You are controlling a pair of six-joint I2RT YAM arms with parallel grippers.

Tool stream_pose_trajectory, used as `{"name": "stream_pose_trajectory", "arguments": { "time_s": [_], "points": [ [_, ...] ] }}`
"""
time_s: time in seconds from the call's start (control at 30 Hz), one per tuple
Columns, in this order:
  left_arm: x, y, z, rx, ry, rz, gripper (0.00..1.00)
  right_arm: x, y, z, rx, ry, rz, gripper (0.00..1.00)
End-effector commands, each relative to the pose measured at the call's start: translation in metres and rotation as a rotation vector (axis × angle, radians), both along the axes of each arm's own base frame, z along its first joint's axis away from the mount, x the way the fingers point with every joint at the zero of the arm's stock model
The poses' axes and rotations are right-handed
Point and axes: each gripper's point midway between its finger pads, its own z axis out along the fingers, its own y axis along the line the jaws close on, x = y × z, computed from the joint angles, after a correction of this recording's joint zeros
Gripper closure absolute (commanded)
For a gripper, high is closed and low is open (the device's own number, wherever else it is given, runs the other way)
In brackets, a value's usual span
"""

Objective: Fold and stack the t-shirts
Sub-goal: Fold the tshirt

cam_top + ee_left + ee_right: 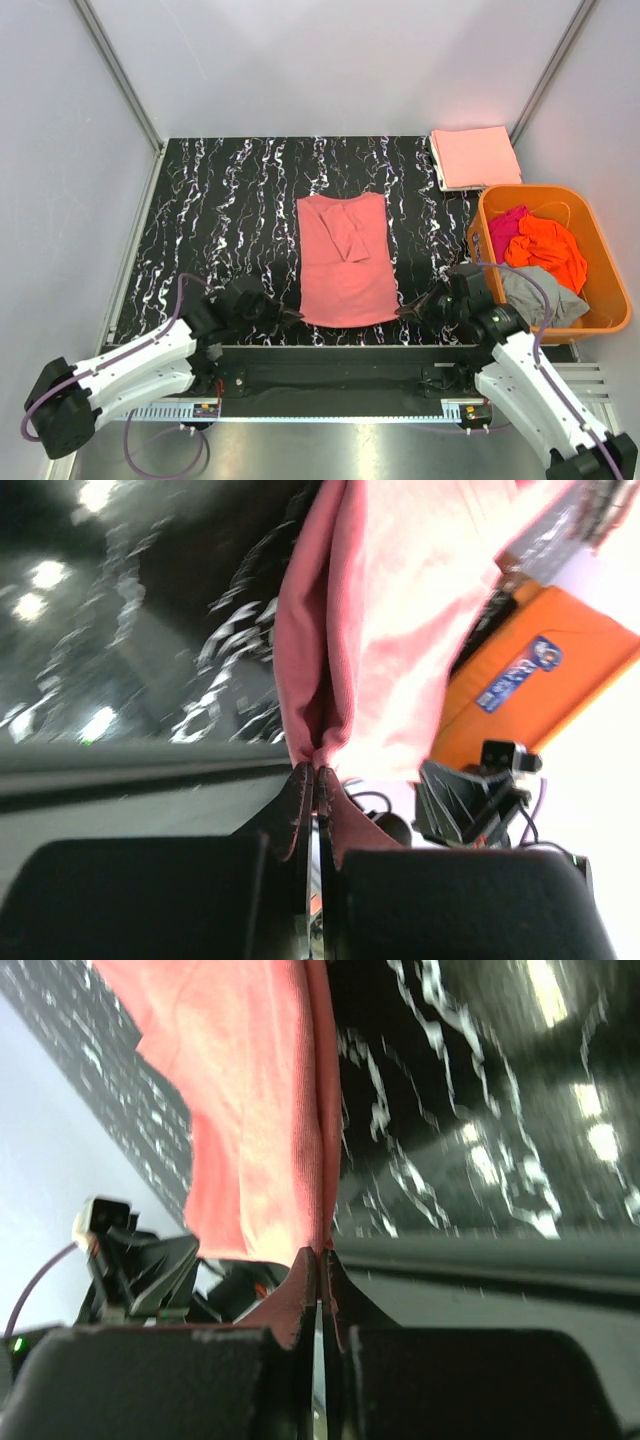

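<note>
Your desk is black with white marble veins, and pale grey walls box it in on three sides. The salmon-pink shirt lies on it with its near hem lifted, ahead of and between your two tools, with a sleeve folded in over its upper part.

The left tool is pressed together on the shirt's near hem corner on its side. The right tool pinches the opposite hem corner the same way (each wrist view shows cloth running straight into the closed tips).

Just outside the right tool, close beside that arm, sits the orange basket. It holds a bright orange shirt and a magenta shirt. A grey shirt lies inside it, on the side nearest the right arm's wrist.

Far ahead of the right tool, in the desk's back corner, a paler peach shirt lies folded just past the basket's far rim.
</note>
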Motion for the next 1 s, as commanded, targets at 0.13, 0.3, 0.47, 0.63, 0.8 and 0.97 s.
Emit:
{"name": "stream_pose_trajectory", "arguments": {
  "time_s": [0.13, 0.3, 0.47, 0.63, 0.8, 0.97],
  "points": [
    [-0.031, 0.014, 0.008, 0.001, 0.083, 0.01, 1.0, -0.062, -0.004, 0.008, 0.044, 0.132, 0.085, 1.0],
    [-0.022, 0.012, 0.049, 0.006, -0.049, -0.03, 1.0, -0.064, 0.0, 0.025, 0.082, 0.11, 0.106, 1.0],
    [0.003, 0.007, 0.084, 0.084, -0.172, -0.035, 1.0, -0.046, 0.002, 0.052, 0.04, 0.053, 0.13, 1.0],
    [0.037, 0.002, 0.126, 0.127, -0.292, -0.044, 1.0, -0.009, 0.008, 0.089, -0.03, -0.001, 0.166, 1.0],
    [0.083, 0.008, 0.128, 0.164, -0.287, 0.011, 1.0, 0.029, 0.016, 0.105, -0.062, -0.019, 0.195, 1.0],
    [0.121, 0.004, 0.124, 0.176, -0.282, -0.009, 1.0, 0.069, 0.014, 0.099, -0.016, 0.021, 0.196, 1.0]
  ]
}}
